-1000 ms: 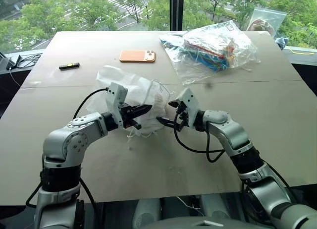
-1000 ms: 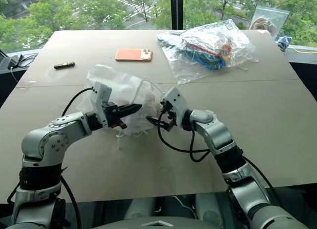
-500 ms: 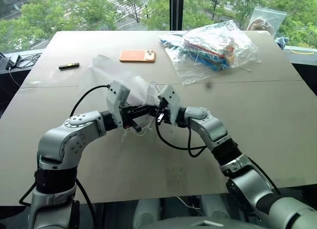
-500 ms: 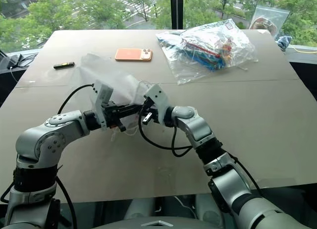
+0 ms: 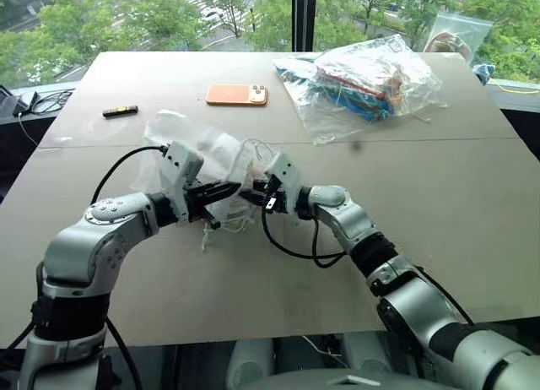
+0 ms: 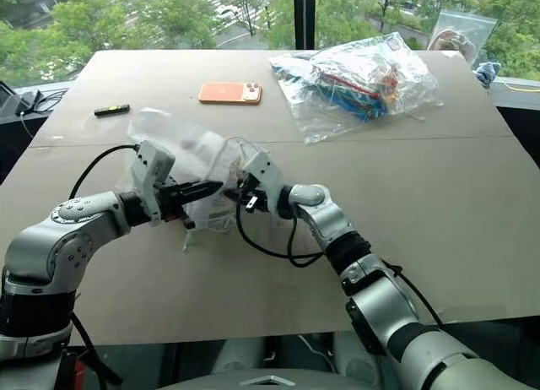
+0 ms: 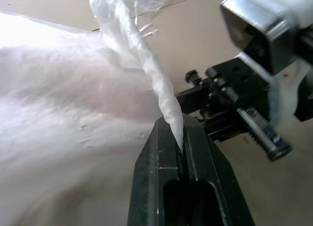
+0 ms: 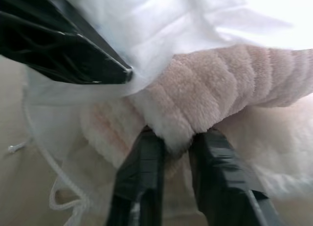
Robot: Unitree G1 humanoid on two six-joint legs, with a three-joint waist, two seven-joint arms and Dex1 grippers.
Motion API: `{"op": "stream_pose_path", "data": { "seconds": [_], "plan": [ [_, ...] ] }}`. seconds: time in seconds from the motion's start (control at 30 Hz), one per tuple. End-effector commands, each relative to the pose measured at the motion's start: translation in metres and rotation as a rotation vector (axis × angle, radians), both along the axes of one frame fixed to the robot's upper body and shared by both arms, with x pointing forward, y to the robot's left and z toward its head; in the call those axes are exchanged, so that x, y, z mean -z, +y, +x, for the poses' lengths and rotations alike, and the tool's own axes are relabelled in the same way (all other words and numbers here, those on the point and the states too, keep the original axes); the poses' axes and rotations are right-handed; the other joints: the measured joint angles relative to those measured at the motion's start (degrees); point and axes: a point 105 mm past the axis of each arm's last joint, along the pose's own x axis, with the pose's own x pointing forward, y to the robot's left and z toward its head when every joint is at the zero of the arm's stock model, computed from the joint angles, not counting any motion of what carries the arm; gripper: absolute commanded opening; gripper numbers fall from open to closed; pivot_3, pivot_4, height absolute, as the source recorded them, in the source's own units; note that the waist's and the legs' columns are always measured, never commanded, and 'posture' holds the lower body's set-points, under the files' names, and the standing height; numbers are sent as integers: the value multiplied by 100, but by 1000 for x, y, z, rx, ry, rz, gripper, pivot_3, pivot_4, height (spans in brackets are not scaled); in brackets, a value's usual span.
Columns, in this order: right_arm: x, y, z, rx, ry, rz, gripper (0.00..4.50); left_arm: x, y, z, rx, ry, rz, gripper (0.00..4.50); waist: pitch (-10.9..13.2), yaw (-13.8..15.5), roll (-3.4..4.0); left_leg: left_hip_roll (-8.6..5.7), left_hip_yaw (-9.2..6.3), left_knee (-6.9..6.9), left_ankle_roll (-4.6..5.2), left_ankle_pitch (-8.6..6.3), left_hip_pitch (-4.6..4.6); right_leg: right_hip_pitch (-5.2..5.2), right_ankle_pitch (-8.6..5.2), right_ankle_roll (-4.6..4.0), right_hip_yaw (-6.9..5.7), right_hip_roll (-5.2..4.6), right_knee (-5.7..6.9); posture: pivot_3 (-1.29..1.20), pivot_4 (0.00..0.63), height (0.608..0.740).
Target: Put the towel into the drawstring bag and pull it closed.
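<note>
The translucent white drawstring bag (image 5: 199, 150) lies crumpled at mid-table, its thin cords (image 5: 221, 228) hanging at the near side. My left gripper (image 7: 179, 146) is shut on a twisted strip of the bag's edge, holding it up. Tip to tip with it at the bag's mouth is my right gripper (image 5: 256, 193). In the right wrist view the pale pink ribbed towel (image 8: 230, 84) sits inside the white bag material, and my right fingers (image 8: 142, 172) pinch a fold of it. The left gripper's black fingers (image 8: 63, 45) cross just beside the towel.
An orange phone (image 5: 236, 94) and a small black stick (image 5: 118, 112) lie farther back. A clear plastic bag of colourful items (image 5: 363, 82) fills the back right, with another clear bag (image 5: 456, 35) behind it. Cables (image 5: 38, 103) lie off the table's left edge.
My right gripper moved left from beside the bag to its mouth and went from open to closed on the towel. The left gripper shifted slightly left, still holding the bag.
</note>
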Motion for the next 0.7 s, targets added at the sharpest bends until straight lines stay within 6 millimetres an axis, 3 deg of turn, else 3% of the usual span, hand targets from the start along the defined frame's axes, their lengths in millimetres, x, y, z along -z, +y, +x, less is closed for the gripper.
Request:
{"op": "stream_pose_path", "data": {
  "seconds": [0.03,0.13,0.23,0.3,0.47,0.7],
  "plan": [
    [-33,-18,-15,-29,-81,46,2837,-5,8,4,-1,-75,49,0,0,1,1,0,0,0,0,0,-1,0,0,0,-1,-2,0,0,150,740],
    [-49,-33,-8,61,-148,6,2837,-4,12,5,-15,-91,57,0,1,-55,2,0,8,1,1,-1,-3,-9,1,0,4,-3,4,0,150,740],
    [-56,-42,32,241,-257,-104,2837,-8,6,4,8,-116,42,0,5,-121,8,7,10,0,2,-1,3,-13,0,0,9,11,11,0,150,740],
    [-57,-42,47,291,-275,-140,2837,-9,2,4,22,-135,52,0,5,-138,8,7,9,0,1,0,2,-17,0,0,12,18,13,0,150,740],
    [-64,-31,64,311,-286,-143,2837,-15,-3,-1,38,-186,59,0,5,-142,8,5,17,0,0,0,-6,-19,1,0,17,29,8,0,150,740],
    [-64,-25,75,286,-251,-141,2837,7,9,-21,33,-115,124,0,5,-154,8,4,14,7,-25,15,-81,-88,3,1,12,5,10,0,150,740]
  ]
}}
